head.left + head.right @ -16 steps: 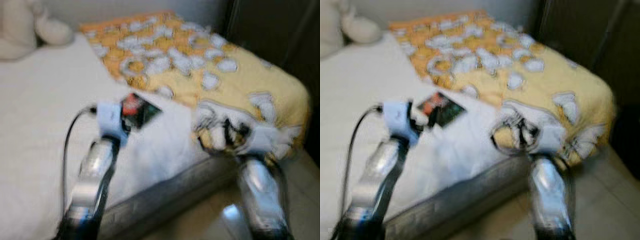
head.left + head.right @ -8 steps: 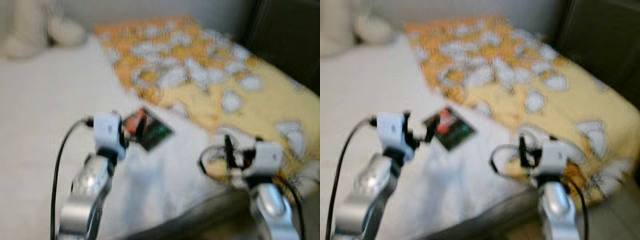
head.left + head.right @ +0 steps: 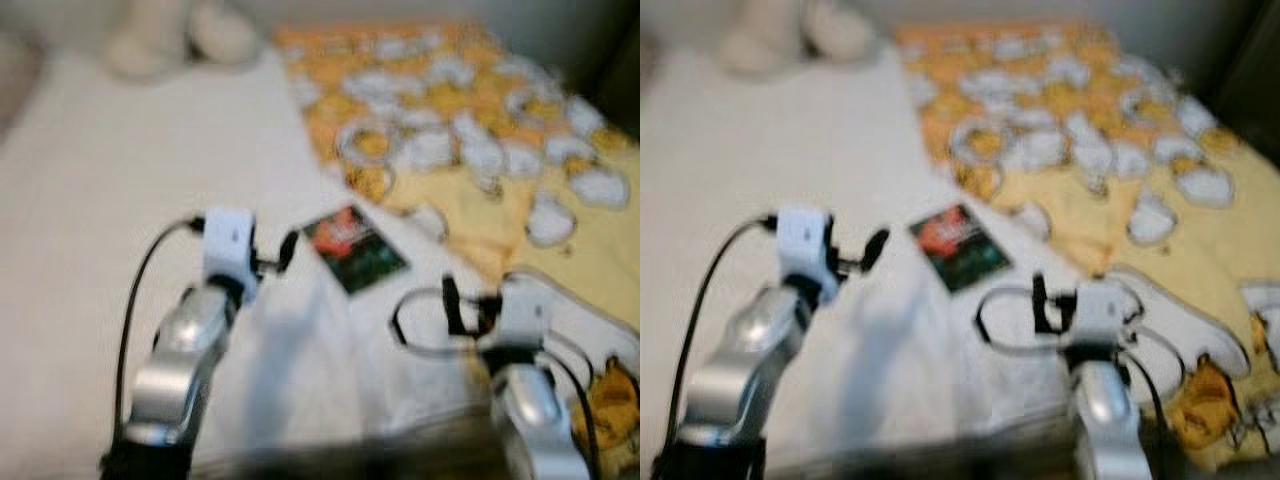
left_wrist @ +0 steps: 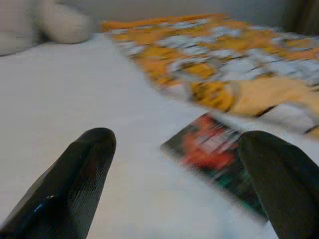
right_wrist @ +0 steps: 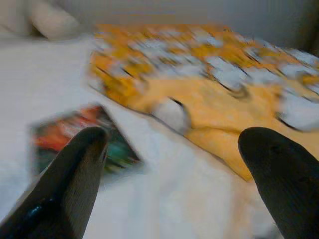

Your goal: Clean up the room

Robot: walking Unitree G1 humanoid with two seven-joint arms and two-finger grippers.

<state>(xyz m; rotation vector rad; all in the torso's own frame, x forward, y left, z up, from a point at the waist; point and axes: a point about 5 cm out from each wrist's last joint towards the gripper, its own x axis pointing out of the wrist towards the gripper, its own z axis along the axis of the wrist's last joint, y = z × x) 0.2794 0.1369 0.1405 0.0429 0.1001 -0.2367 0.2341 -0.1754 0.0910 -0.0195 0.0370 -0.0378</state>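
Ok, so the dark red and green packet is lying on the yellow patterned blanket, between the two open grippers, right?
Not quite. The packet lies on the white sheet, just off the edge of the yellow patterned blanket, as the left eye view shows. It is ahead of and between the left gripper and the right gripper, both open.

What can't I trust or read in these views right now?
- Dark card on the bed sheet: print blurred in every view.
- Plush toy: cut by the top edge of the eye views.
- Yellow blanket: pattern smeared, right side cut off.
- Left gripper, right gripper: jaws open, empty.
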